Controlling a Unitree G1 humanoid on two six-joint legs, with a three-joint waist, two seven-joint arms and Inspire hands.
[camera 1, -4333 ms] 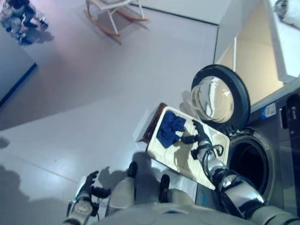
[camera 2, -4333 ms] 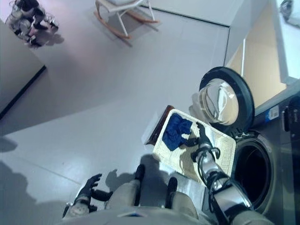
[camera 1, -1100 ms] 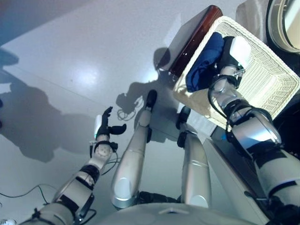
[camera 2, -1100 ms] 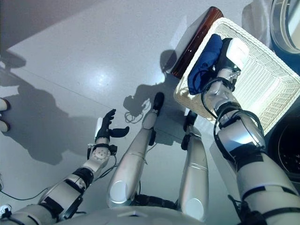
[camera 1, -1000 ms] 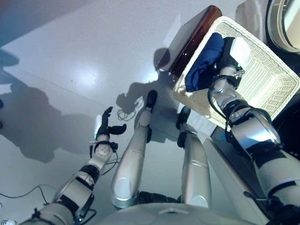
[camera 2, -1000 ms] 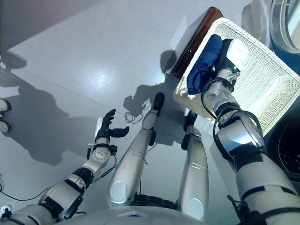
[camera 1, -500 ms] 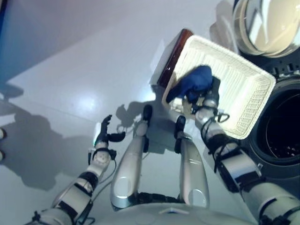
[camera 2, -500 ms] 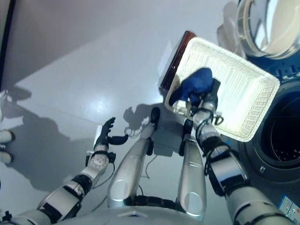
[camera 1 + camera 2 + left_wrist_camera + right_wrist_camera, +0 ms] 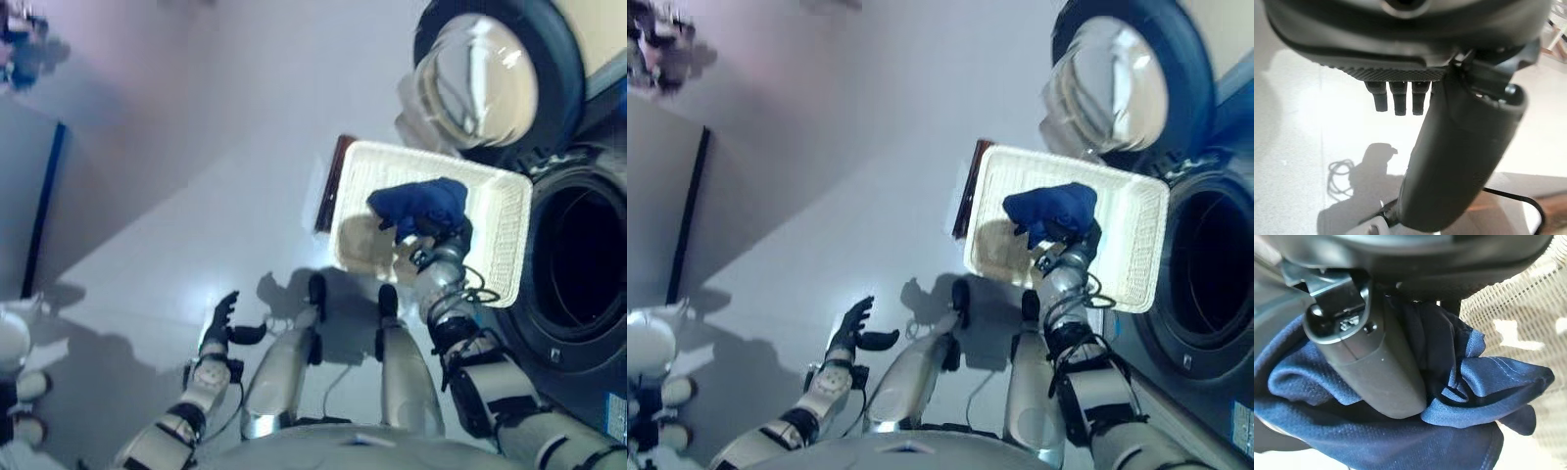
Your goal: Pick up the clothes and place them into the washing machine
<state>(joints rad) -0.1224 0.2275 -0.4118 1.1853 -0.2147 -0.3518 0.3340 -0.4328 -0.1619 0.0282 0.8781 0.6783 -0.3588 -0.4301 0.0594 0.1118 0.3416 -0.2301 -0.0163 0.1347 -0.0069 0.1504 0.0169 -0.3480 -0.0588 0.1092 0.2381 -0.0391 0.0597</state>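
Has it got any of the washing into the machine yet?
Not yet. The right robot hand is clamped on the blue garment, held over the white basket. Still to do: carry it to the open washing machine drum. The left robot hand hangs open and empty.

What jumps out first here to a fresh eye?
The right hand clutches a bunched dark blue garment above the white wicker laundry basket. Just beyond gapes the washing machine's dark drum opening, its round glass door swung wide. The left hand hangs open over bare floor.
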